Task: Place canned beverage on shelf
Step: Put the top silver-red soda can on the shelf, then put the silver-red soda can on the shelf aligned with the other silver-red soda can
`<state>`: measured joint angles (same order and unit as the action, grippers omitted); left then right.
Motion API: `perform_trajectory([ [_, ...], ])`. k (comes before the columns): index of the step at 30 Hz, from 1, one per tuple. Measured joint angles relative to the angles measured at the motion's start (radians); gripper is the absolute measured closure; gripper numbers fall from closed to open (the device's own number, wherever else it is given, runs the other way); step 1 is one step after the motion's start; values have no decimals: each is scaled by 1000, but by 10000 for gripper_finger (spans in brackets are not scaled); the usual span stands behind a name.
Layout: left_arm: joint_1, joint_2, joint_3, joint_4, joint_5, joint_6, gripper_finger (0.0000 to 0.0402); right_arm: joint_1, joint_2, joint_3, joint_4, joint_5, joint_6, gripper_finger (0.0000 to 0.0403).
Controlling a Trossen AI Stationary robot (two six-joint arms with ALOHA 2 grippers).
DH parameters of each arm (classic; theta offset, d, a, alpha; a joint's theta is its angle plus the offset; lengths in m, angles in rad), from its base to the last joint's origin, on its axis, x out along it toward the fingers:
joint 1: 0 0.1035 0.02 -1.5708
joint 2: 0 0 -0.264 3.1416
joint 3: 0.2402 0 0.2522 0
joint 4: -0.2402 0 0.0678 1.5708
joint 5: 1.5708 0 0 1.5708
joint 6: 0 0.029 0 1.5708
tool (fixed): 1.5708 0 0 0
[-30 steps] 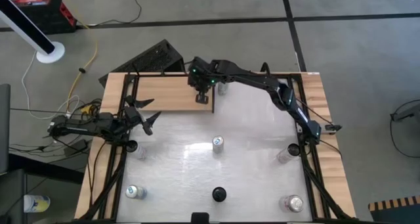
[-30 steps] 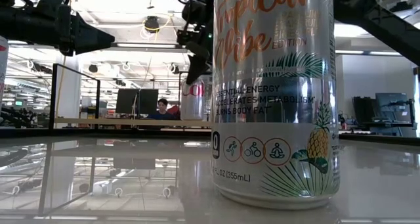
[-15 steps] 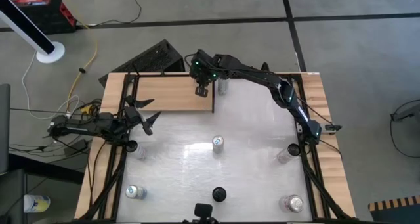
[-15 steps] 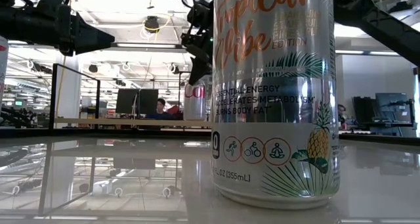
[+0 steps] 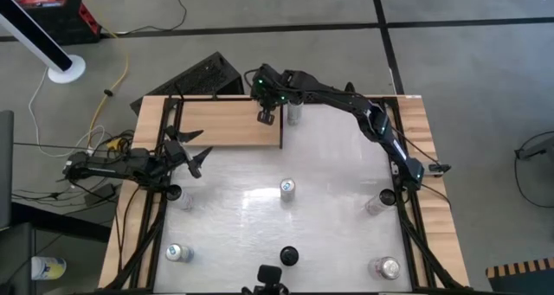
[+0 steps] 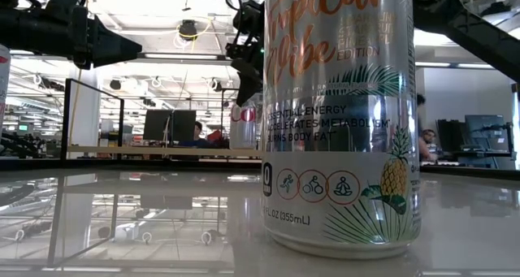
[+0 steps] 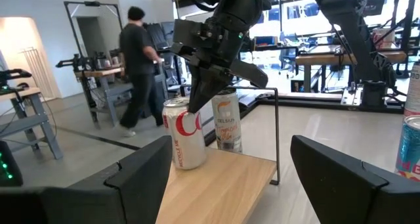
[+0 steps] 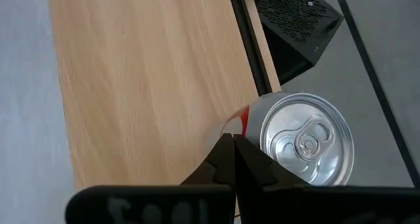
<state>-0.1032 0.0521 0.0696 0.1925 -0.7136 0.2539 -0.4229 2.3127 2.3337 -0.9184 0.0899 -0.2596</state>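
Observation:
A red-and-white can [image 7: 184, 142] stands upright on the light wooden shelf [image 5: 216, 126], near its far right corner; the right wrist view shows its silver top [image 8: 306, 142]. My right gripper [image 8: 230, 148] is shut and points slanting down, its tips right beside the can's upper side. In the high view the right gripper [image 5: 267, 115] hides the can. An orange-printed can [image 7: 226, 124] stands just beyond the shelf's right bar. My left gripper [image 5: 201, 148] waits open at the table's left edge. My right gripper's shut fingertips [image 7: 195, 104] stand at the red-and-white can's upper side [image 8: 231, 127], just below its rim, slanting down from above. I cannot tell whether they touch it. The can stands upright with its base on the shelf.
Several more cans stand on the glossy white tabletop: at the middle [image 5: 287, 189], near left [image 5: 178, 253], near right [image 5: 385, 267] and right [image 5: 375, 202]. A tall can [image 6: 341, 114] fills the low view. Thin black bars [image 7: 275, 135] edge the shelf. A person [image 7: 138, 66] walks in the room beyond.
My right gripper, shut throughout, has gone a short way over the shelf toward the table's far edge and rolled slightly. The red-and-white can has stayed upright on the shelf.

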Motion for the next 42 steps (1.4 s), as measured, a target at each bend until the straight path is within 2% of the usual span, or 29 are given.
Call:
perform_trajectory([
  [9,0,0,0,0,0,6,101,51,-37,20,-24,-15,0,374],
  [14,0,0,0,0,0,12,101,137,-120,21,-75,-20,0,379],
  [19,0,0,0,-2,2,-7,101,256,-224,21,-225,-24,53,370],
  [27,0,0,0,-27,37,-39,101,476,-347,20,-526,-92,335,357],
  [31,0,0,0,-53,48,-89,101,587,-360,20,-574,-86,490,357],
  [39,0,0,0,-44,227,-95,101,770,-313,18,-627,119,847,354],
  [42,0,0,0,-45,277,-69,101,808,-280,17,-652,144,997,343],
])
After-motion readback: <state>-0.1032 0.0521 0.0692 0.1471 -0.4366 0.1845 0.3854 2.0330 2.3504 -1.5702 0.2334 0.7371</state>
